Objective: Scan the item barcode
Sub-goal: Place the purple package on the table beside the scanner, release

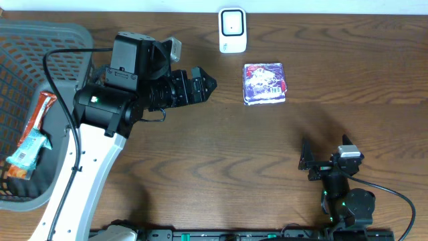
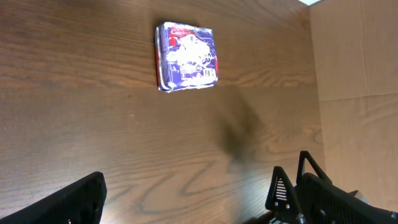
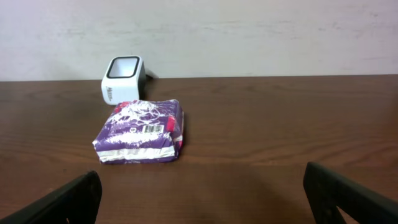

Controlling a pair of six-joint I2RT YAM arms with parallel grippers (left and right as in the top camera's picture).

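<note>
The item, a purple and white packet point(image 1: 265, 83), lies flat on the wooden table just below the white scanner point(image 1: 232, 30). Its barcode point(image 3: 152, 129) faces up on the packet point(image 3: 140, 132), with the scanner point(image 3: 122, 78) behind it. My left gripper point(image 1: 207, 85) hovers to the packet's left, open and empty. From the left wrist the packet point(image 2: 186, 56) lies well ahead of the gripper point(image 2: 186, 205), apart from it. My right gripper point(image 1: 326, 152) rests near the front right, open and empty, and its wrist view has the gripper point(image 3: 205, 199) facing the packet from a distance.
A grey mesh basket point(image 1: 63, 37) at the far left holds a couple of wrapped snacks point(image 1: 30, 137). The left arm's white link point(image 1: 87, 181) crosses the table's front left. The table's edge point(image 2: 314, 93) runs down the right of the left wrist view.
</note>
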